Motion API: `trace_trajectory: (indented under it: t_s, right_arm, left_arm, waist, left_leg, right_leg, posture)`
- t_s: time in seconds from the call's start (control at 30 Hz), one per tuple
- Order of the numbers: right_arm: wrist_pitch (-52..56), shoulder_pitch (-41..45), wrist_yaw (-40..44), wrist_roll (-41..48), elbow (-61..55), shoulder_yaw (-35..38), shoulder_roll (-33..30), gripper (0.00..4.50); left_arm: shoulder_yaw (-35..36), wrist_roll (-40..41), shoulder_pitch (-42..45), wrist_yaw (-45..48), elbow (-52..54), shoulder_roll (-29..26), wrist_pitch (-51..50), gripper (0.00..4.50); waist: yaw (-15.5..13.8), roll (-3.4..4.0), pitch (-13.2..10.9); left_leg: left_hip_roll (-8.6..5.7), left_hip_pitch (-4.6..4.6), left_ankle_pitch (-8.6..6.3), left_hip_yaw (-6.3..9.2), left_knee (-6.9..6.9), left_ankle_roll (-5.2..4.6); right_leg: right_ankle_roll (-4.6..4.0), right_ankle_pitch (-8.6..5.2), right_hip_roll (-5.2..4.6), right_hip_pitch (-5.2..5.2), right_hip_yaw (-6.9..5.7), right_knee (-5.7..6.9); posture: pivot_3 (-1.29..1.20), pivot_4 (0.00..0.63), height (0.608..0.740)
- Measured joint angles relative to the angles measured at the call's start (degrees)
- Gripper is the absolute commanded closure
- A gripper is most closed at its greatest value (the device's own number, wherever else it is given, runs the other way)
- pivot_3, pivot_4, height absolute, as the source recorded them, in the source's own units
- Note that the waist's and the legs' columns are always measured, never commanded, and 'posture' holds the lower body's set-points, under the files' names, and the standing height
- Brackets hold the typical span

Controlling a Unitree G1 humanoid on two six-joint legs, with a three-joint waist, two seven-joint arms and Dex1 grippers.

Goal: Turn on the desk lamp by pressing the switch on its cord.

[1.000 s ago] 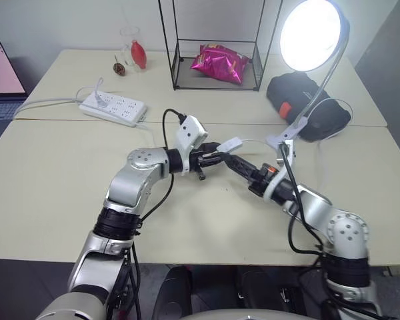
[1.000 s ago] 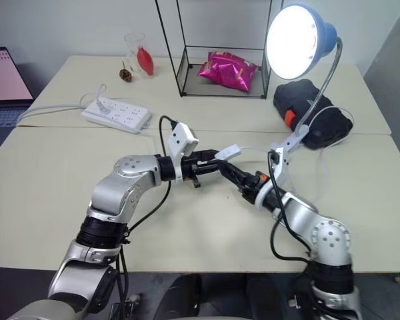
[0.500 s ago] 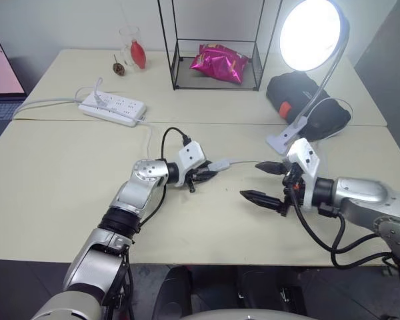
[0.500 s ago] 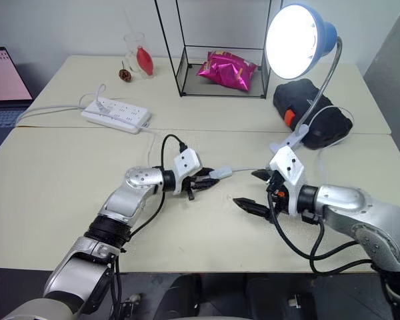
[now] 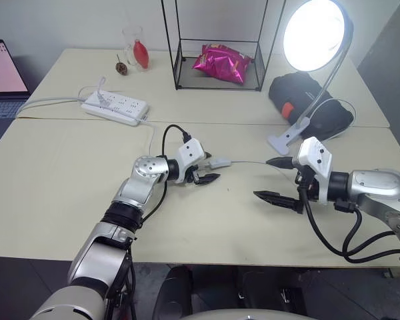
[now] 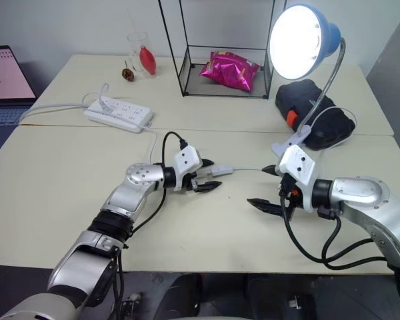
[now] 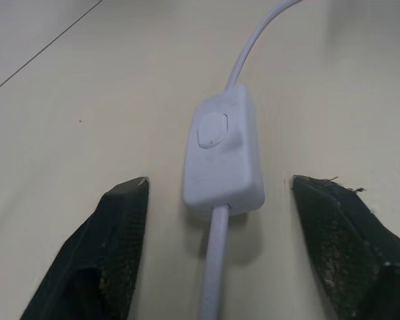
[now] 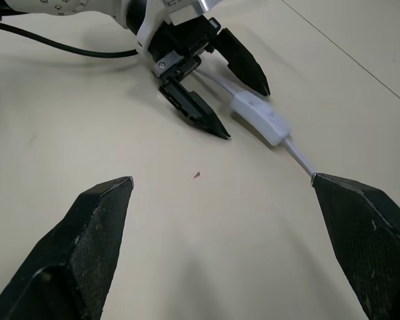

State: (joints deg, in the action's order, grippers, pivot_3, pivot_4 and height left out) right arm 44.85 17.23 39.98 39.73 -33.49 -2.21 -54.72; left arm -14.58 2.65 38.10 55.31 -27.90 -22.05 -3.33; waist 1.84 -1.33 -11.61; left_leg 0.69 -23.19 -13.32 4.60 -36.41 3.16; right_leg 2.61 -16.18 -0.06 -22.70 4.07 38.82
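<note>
While the desk lamp [image 5: 315, 35] glows at the counter's [image 5: 53, 193] far right corner, its white clamp base just beside a black bag [image 5: 311, 107], both arms reach over the near half of the counter. Largest to smallest among the rest: the wire-frame stand [image 5: 217, 43] with a pink snack bag [image 5: 220, 65] at the far edge, the power strip [image 5: 114, 108] toward the far left, then the thin cord [image 5: 250, 163] and its switch [image 7: 222, 159].

Now the left tool [image 5: 207, 168] stands with its fingers apart, one on each side of the switch, neither touching it; the switch lies flat on the counter near the middle, rocker up. A second ago that tool was clamped on the switch, lifted off the counter, with the right tool's tips meeting it there. Since then the right tool [image 5: 281, 179] has drawn back toward the right edge and rolled over; its fingers are spread wide and hold nothing, the cord passing just beside its upper finger.
</note>
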Motion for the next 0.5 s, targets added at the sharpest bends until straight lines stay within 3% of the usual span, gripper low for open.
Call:
trace_trajectory:
  t_s: [0.3,0.5]
  right_arm:
    - [-5.22,-0.29,5.70,-4.87,4.44,1.16,-1.26,0.00]
    - [-12.93,-0.34,12.19,-8.77,12.54,4.17,-2.61,0.00]
  left_arm:
    - [7.58,5.14,-4.59,-2.55,16.91,-3.31,-8.63,0.02]
    - [12.87,8.70,-12.04,-2.80,31.92,-12.11,-17.83,0.02]
  waist:
    - [0.05,0.00,-0.01]
    - [0.23,0.00,-0.01]
  left_leg:
    - [0.02,0.04,0.00,0.02,-0.03,0.00]
    - [0.06,0.17,0.00,-0.03,-0.02,0.00]
  right_leg:
    - [0.03,-0.02,0.00,0.00,0.00,0.08]
    - [0.00,0.00,-0.01,0.08,0.02,0.09]
  posture:
    - [0.00,0.150,0.740]
    - [0.00,0.150,0.740]
